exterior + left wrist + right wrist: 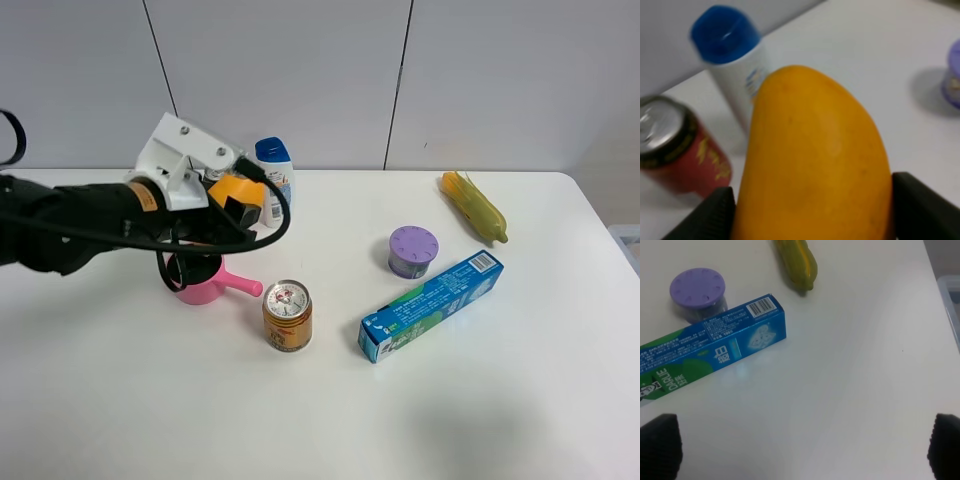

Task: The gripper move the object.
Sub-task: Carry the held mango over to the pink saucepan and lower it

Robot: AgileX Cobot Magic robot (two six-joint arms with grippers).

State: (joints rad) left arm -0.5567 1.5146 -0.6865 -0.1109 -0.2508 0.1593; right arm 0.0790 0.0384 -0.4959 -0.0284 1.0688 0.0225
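**Left claw (815,212) gripping the mango (237,190).** The claw is closing on the fruit's sides, with one dark pad (715,215) showing at each flank. It is holding the mango apparently clear of the tabletop (150,400), just beside the white bottle (273,172) and above the pink cup (205,282).

**Hazards (judged).** The smooth, rounded skin is offering the pads little purchase, so the fruit may be slipping out. A sideways swing is risking toppling the bottle or the can (287,315).

**Views.** Only the left wrist view is showing pad contact, and only the high view is showing the cup. The right wrist view alone is showing the right claw (802,445), which is spreading wide and empty near the toothpaste box (715,355).
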